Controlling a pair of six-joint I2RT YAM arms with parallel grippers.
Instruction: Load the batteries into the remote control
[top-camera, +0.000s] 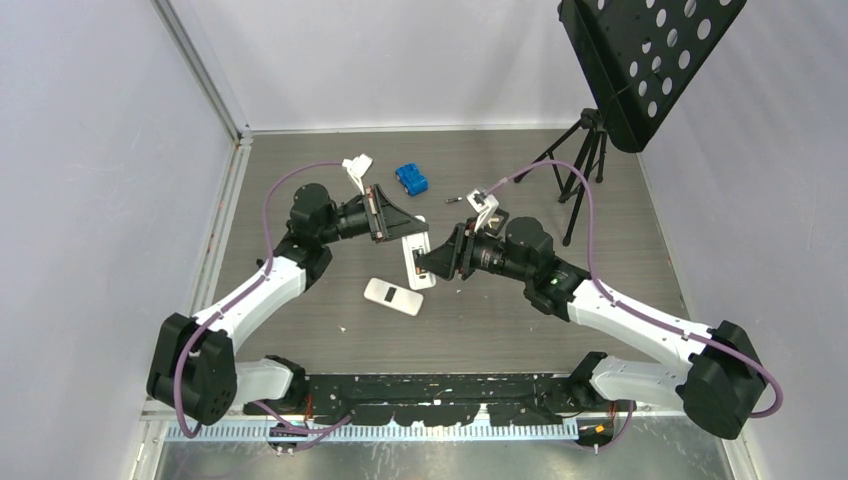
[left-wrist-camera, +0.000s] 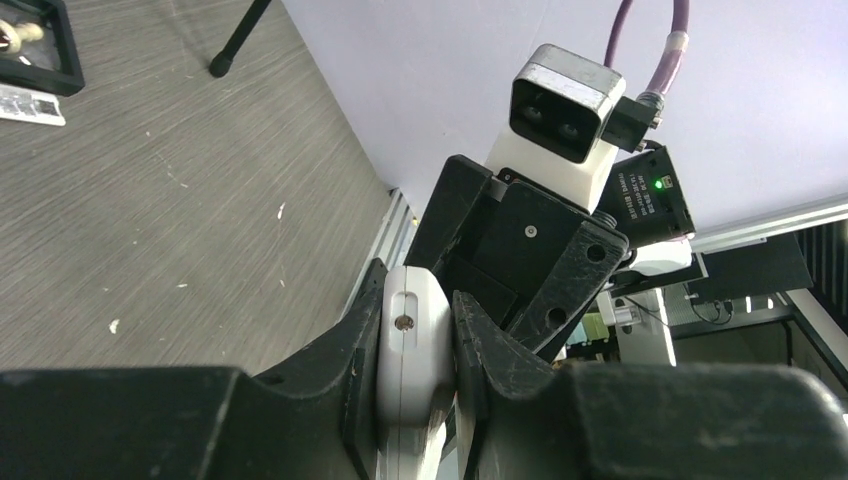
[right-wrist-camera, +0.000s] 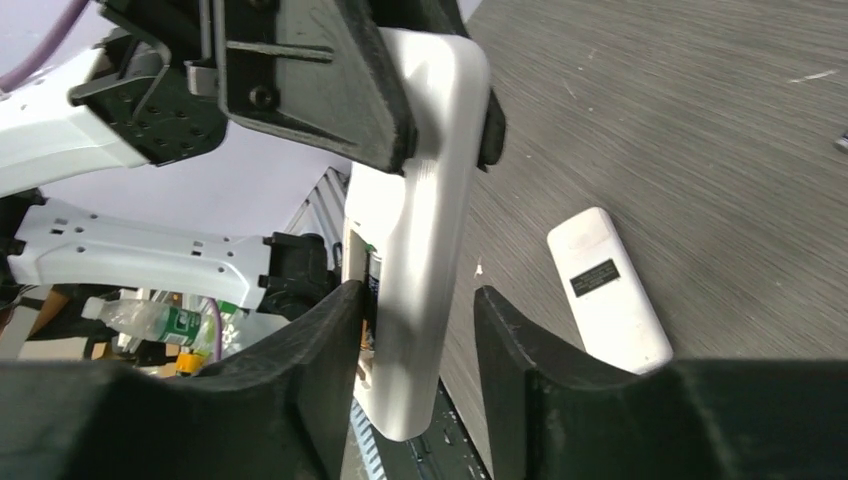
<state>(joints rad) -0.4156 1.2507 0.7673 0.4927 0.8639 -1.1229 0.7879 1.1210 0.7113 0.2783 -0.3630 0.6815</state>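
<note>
The white remote control (top-camera: 413, 252) hangs in the air between both arms. My left gripper (top-camera: 402, 225) is shut on its upper end, which shows edge-on in the left wrist view (left-wrist-camera: 408, 345) between the fingers (left-wrist-camera: 418, 292). My right gripper (top-camera: 441, 262) is open and straddles the remote's lower part (right-wrist-camera: 425, 250); its fingers (right-wrist-camera: 415, 300) leave a gap on the right side. A dark battery (right-wrist-camera: 372, 268) shows in the remote's open side. A thin dark cylinder (top-camera: 456, 200), probably a battery, lies on the table. A white slab with a black label (top-camera: 392, 296) lies flat below, and also shows in the right wrist view (right-wrist-camera: 608, 290).
A blue block (top-camera: 411, 179) sits at the back of the table. A black perforated stand on a tripod (top-camera: 590, 150) is at the back right. Grey walls close in the left and back. A black rail (top-camera: 440, 395) runs along the near edge.
</note>
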